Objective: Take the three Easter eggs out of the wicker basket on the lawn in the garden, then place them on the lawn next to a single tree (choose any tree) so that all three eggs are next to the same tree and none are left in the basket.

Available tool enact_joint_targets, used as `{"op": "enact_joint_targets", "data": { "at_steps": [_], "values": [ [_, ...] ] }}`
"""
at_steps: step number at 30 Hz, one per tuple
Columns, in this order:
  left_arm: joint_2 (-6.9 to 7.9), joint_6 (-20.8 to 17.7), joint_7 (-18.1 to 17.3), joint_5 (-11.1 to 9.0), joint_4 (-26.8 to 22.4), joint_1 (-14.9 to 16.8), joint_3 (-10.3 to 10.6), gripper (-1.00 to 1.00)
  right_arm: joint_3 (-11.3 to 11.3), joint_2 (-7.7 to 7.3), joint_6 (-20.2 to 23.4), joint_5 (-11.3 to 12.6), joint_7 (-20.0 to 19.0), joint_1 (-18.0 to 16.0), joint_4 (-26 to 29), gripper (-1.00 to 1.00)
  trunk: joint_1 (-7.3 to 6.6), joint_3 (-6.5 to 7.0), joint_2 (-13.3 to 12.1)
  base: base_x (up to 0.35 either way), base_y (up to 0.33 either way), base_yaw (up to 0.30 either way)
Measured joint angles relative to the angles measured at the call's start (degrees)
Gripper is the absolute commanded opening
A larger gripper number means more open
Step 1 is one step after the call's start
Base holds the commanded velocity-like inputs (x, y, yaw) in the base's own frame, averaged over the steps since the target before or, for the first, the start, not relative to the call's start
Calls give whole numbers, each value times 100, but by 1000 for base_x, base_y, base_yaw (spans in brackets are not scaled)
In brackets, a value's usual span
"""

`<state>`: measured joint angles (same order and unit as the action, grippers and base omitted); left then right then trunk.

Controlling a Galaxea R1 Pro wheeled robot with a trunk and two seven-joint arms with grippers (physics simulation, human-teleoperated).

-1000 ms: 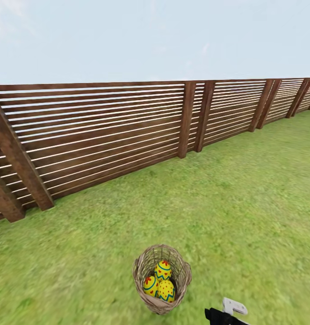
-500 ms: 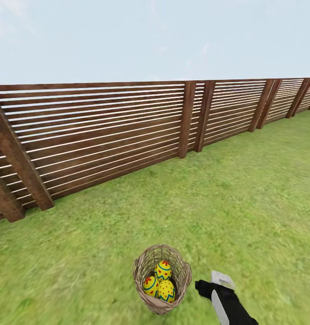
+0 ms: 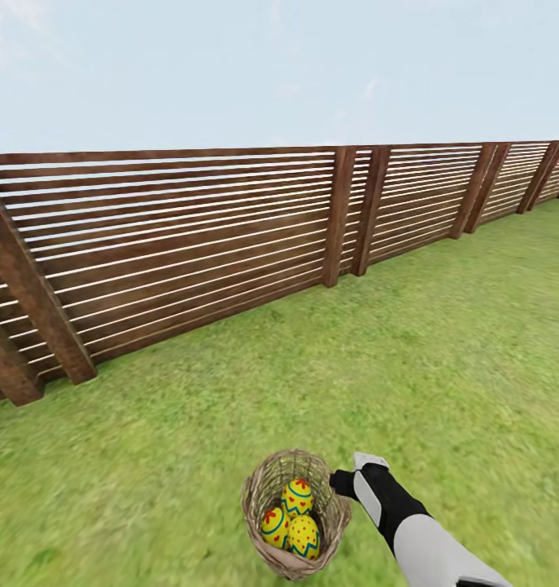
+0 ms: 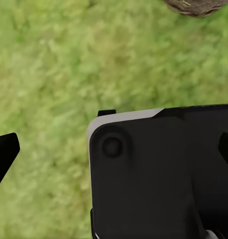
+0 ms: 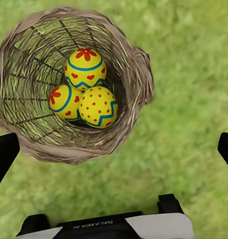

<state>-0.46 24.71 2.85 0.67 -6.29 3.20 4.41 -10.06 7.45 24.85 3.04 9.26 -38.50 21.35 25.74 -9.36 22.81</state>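
The tan wicker basket (image 3: 267, 489) stands upright on the lawn (image 3: 442, 367) close in front of me, and its rim (image 5: 138, 59) is seen from above in the right wrist view. Three yellow Easter eggs lie together at its bottom: one with red hearts (image 5: 85, 67), one with a blue band (image 5: 63, 101), one with red dots (image 5: 99, 105); the eggs (image 3: 297, 496) also show from the head. My right gripper (image 3: 340, 483) hovers open just beside and above the basket's right rim, fingertips (image 5: 4, 154) spread wide, holding nothing. My left gripper (image 4: 114, 149) points down at grass, open and empty.
A brown slatted wooden fence (image 3: 190, 244) runs across the back, left to far right. Open grass stretches between it and the basket and off to the right. A dark part of the robot's body (image 4: 158, 174) sits under the left wrist camera.
My right arm has risen from the bottom edge and swung forward and left, ending beside the basket's right rim. The view has shifted slightly. Basket and eggs have stayed put.
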Motion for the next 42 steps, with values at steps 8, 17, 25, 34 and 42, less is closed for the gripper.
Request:
{"op": "enact_joint_targets", "data": {
  "at_steps": [8,17,25,34,42],
  "values": [
    [1,5,1,-2,0,0,0,100,-21,-43,-54,-17,44,-119,-181,100,1,0,0,23,9,0],
    [2,-9,3,-11,-7,4,-7,100,-58,-47,-308,-3,55,-136,-261,100,1,0,0,3,1,0],
    [9,-26,20,-3,-8,8,-5,100,-78,-53,-545,4,59,-253,-448,100,1,0,0,0,0,0],
    [18,-31,47,-6,-12,15,-8,100,-28,-42,-301,-16,412,-714,-586,100,1,0,0,0,0,0],
    [32,-23,29,-22,-38,17,-14,100,-8,-137,-219,-26,517,-823,-604,100,1,0,0,0,0,0]
  ]
}}
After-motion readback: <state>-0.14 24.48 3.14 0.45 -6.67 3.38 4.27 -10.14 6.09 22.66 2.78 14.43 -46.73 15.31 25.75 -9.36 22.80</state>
